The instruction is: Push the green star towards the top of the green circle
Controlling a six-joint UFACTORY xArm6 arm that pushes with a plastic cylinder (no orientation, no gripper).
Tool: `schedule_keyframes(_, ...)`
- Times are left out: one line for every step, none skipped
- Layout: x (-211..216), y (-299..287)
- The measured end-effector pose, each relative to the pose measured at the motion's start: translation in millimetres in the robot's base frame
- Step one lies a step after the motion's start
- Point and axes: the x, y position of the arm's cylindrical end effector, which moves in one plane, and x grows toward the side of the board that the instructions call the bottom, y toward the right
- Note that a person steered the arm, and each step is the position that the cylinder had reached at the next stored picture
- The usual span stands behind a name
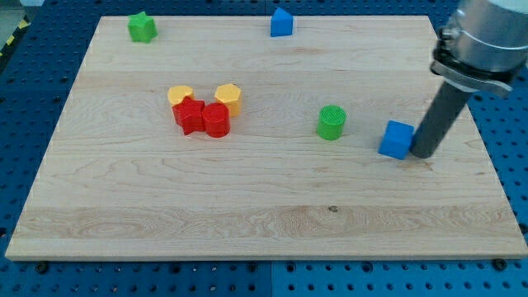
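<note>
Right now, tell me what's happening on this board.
A robot arm with a straight dark rod is working a wooden board. My tip sits just to the view's right of the blue cube, close against it. The green star it should push lies far off at the view's top left, and the green circle stands left of the cube. Nothing has reached the star yet.

My tip point(421, 154) rests low on the view's right, rod pointing straight down.

Bright, even overhead light, sharp focus, soft short shadows under blocks, no glare.
</note>
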Motion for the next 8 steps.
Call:
schedule_keyframes(-15.0, -31.7)
schedule_keyframes(-43.8, -31.2)
schedule_keyframes(-104.2, -53.4)
schedule_keyframes(-144.6, -145.8)
schedule_keyframes(-161.8, -239.9)
schedule_keyframes(-171.0, -332.6)
schedule_keyframes(-200.2, -433.1)
schedule_keyframes(-264.1, -496.0)
